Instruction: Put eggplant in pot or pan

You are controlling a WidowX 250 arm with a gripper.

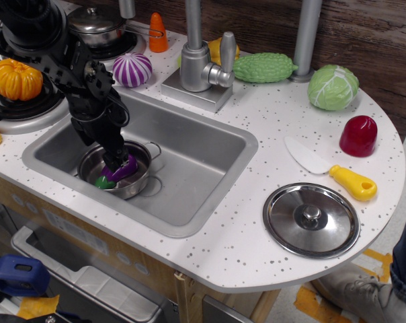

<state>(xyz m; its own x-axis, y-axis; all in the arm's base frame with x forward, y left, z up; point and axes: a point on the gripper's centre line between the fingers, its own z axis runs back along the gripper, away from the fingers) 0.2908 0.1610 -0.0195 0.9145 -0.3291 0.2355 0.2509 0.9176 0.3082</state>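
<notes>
A glossy purple eggplant [118, 170] with a green stem cap lies inside the shallow steel pot [140, 180] in the sink [203, 161] of a speckled white toy-kitchen counter [270, 128], the black gripper [113, 161] at it, jaws' hold unclear.

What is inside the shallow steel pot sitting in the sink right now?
The pot holds the eggplant, purple body up and green stem cap toward the near-left rim. The claw reaches in right above it, hiding part of the eggplant and pot floor, so whether it grips the eggplant is unclear.
</notes>
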